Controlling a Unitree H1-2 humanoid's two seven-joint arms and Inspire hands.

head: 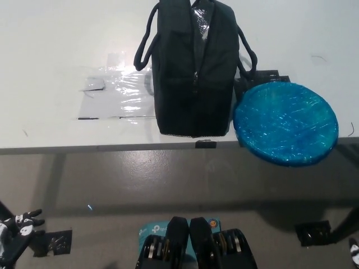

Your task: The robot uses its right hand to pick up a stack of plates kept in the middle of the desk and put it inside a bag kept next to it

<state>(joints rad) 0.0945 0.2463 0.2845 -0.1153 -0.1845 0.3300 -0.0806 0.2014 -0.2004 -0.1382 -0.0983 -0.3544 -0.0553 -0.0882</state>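
A stack of blue plates (286, 123) wrapped in clear film lies at the desk's front right, with its near rim hanging past the desk edge. Directly to its left, touching or nearly so, a black bag (193, 73) with two loop handles stands on the white desk (50, 50). A zip line runs along the bag's top, and something shiny shows at its far end. My left hand (17, 228) hangs at the bottom left, in front of the desk and about level with its top, fingers apart and holding nothing. Only a sliver of my right hand (354, 253) shows at the bottom right edge.
A patch of clear tape and plastic (118, 95) is stuck to the desk left of the bag. A small black piece (263, 75) sits behind the plates. Below the desk edge is grey floor, with black taped marks (313, 232) on it.
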